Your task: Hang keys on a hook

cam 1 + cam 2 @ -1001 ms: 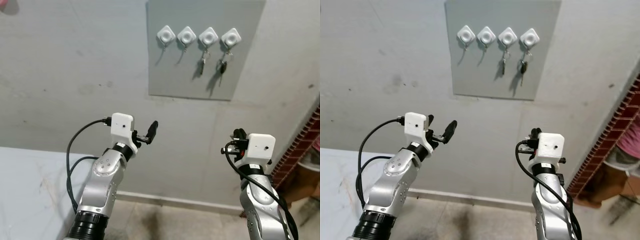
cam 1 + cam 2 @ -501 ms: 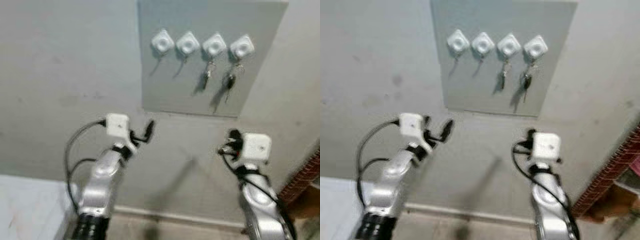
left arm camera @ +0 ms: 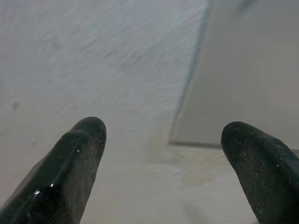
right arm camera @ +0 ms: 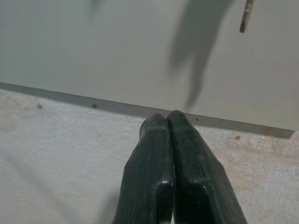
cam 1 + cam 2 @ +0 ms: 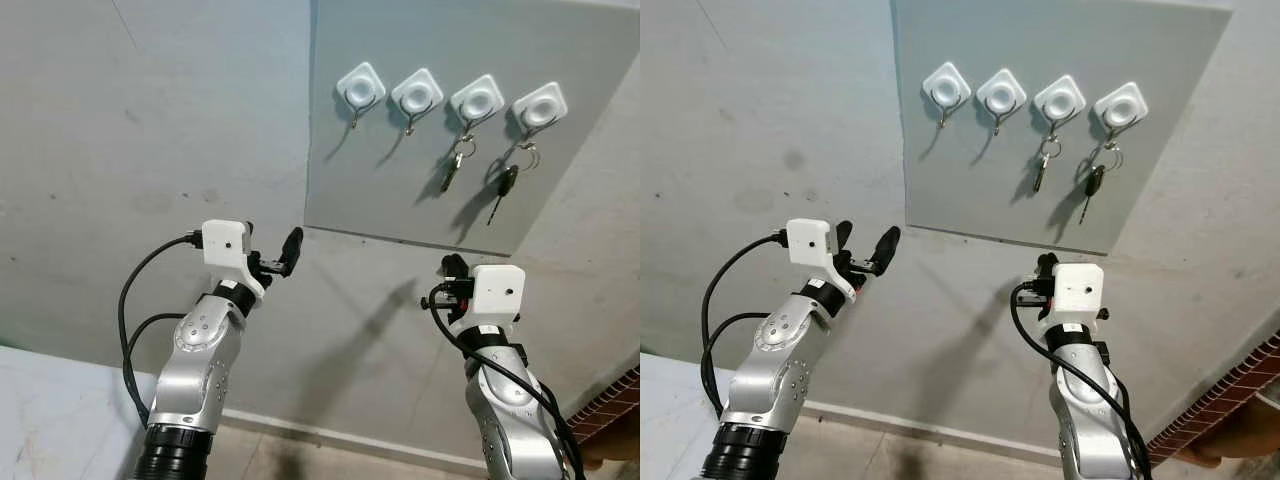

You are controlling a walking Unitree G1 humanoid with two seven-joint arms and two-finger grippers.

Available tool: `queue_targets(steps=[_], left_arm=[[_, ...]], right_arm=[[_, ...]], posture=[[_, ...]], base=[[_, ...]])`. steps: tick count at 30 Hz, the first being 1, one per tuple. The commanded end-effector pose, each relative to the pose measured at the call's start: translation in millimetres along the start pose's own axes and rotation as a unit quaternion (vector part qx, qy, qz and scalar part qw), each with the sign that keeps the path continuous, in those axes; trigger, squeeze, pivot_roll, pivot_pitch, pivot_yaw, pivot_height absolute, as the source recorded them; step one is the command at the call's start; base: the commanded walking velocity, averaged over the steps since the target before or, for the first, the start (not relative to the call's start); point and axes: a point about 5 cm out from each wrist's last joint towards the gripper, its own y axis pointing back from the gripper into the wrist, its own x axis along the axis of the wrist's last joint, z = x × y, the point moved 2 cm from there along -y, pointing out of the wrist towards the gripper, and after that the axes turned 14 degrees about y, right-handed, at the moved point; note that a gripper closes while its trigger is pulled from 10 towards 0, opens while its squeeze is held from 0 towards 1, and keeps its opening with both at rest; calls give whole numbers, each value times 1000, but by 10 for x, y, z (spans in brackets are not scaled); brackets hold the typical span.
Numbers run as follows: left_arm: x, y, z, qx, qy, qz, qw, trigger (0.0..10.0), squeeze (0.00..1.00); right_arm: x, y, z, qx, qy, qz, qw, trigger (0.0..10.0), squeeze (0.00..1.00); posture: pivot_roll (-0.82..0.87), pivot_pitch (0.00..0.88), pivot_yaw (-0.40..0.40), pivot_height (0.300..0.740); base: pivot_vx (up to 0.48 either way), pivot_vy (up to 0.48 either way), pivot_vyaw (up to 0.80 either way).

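Hanging on the grey wall is a flat grey board (image 5: 420, 200) with four white hooks in a row. The first hook (image 5: 361, 86) and the second hook (image 5: 417, 92) have nothing on them. A silver key (image 5: 451, 174) hangs from the third hook (image 5: 476, 102). A key with a black top (image 5: 503, 188) hangs from the fourth hook (image 5: 539, 104). The left gripper (image 5: 272, 254) is held up in front of the wall, below the board and near its lower left corner. Its two black fingers (image 3: 77, 163) are spread wide apart, with nothing between them. The right gripper (image 4: 169, 122) is held up below the board too, under the two keys. Its fingers are pressed tight together and hold nothing.
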Motion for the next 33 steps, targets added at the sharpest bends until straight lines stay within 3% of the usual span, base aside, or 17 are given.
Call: queue_targets(steps=[1,7,13,18,33], left_arm=[[58,-15,79,-24,-12,5,1000,10000,0],[141,-56,379,-109,-55,5,993,10000,0],[210,-70,459,-125,-54,12,991,10000,0],[298,-73,525,-141,-56,22,988,10000,0],[360,-90,629,-163,-61,24,984,10000,0]], right_arm=[[69,-31,-22,14,3,13,1000,10000,0],[343,-193,-139,87,3,79,993,10000,0],[529,-284,-184,121,-10,118,986,10000,0],[772,-338,-265,167,-37,167,971,10000,0],[1196,-347,-285,186,-110,246,945,10000,0]], posture=[[36,0,-20,740],[34,0,-24,740],[36,0,-25,740],[46,0,-32,740],[52,0,-31,740]], base=[[0,0,0],[0,0,0],[0,0,0],[0,0,0],[0,0,0]])
